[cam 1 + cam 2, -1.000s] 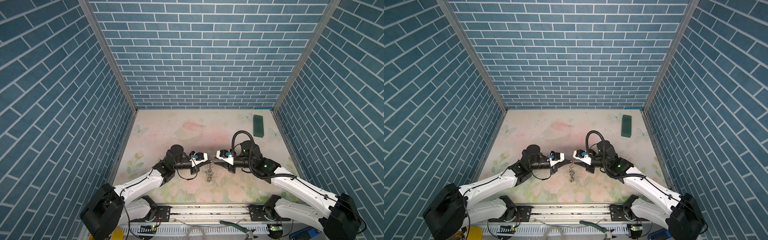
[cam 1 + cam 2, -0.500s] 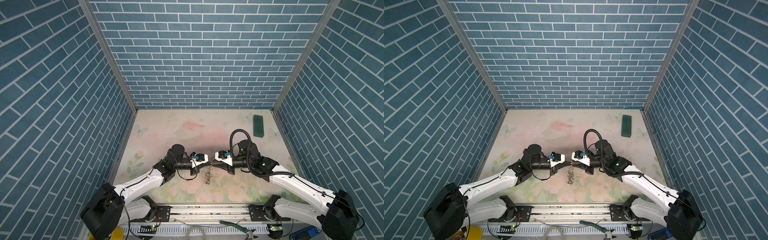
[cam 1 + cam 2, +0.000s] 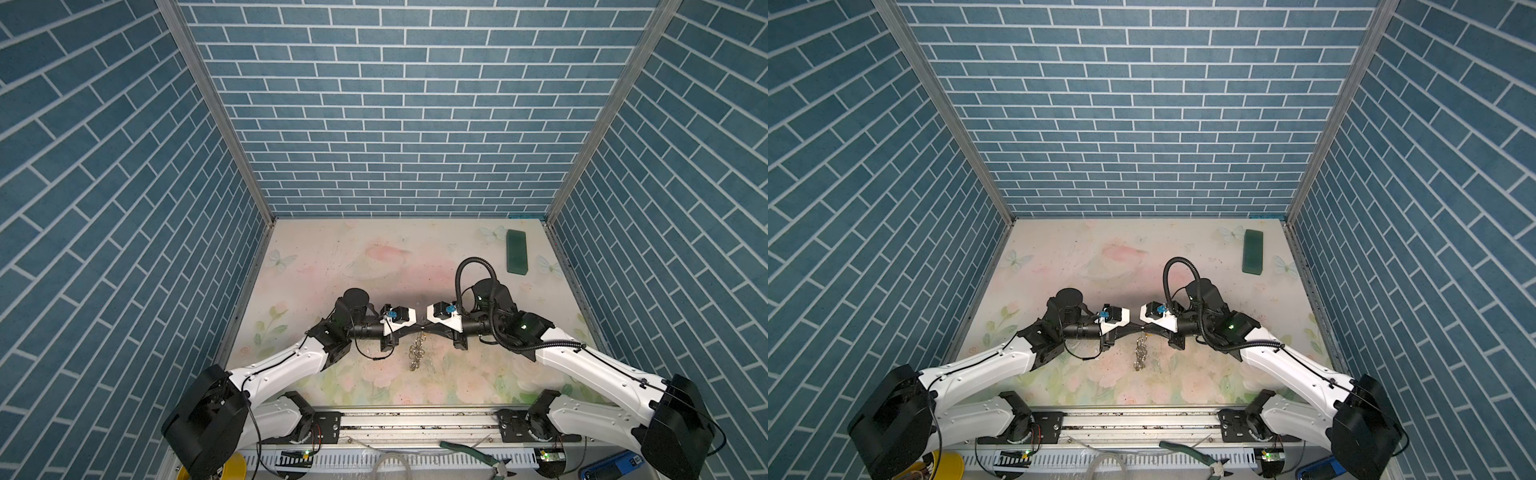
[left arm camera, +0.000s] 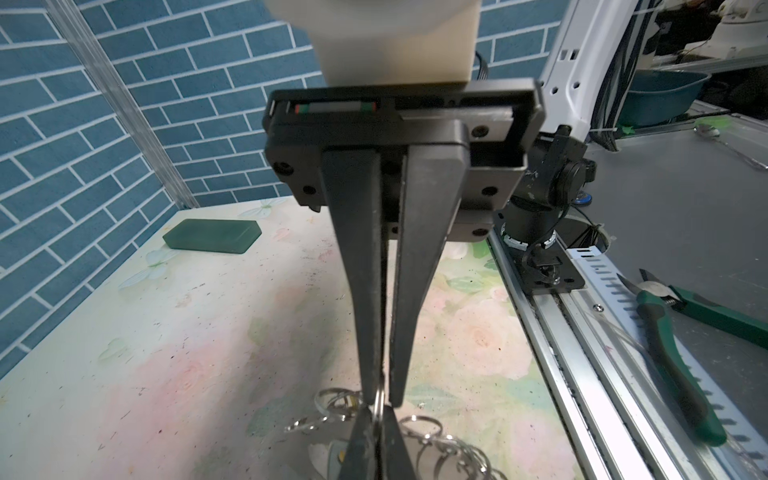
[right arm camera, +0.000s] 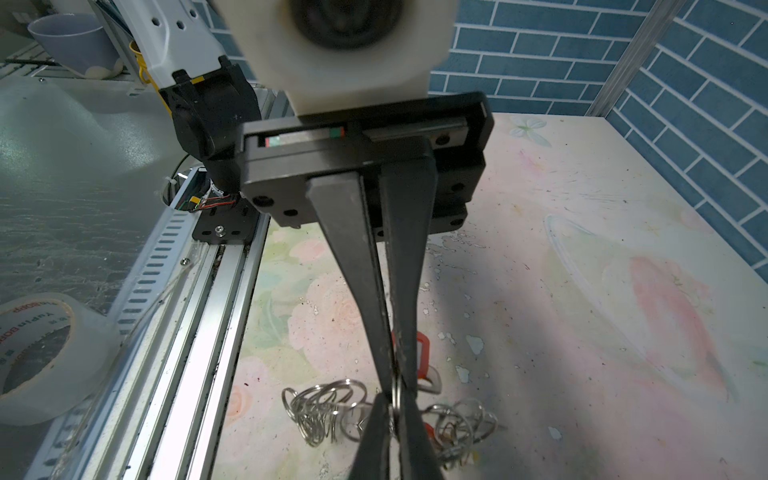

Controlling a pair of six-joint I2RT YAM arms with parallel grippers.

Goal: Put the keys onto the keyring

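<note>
Above the counter [image 3: 332, 257] the left gripper [image 4: 375, 417] and right gripper [image 5: 392, 405] meet tip to tip, both clenched on one thin loop of the keyring [image 3: 417, 353], probably to steady it while its other rings dangle. The green block [image 3: 516, 251] lies well apart, no obstacle; a red key [image 5: 422, 353] sits just behind the tips.

On my table [image 3: 332, 257], the left gripper [image 3: 417, 329] and right gripper [image 3: 428, 329] meet tip to tip at the middle, nearer the front edge than the back wall. The keyring [image 3: 416, 353] sits under their tips and trails toward the front rail [image 3: 415, 419]. In the right wrist view I see a key [image 5: 424, 336] hanging just beside the tips, on the back-wall side. A block [image 3: 516, 251] lies in the back right corner, well apart. Pliers [image 3: 478, 454] lie in front of the rail, right of centre.
</note>
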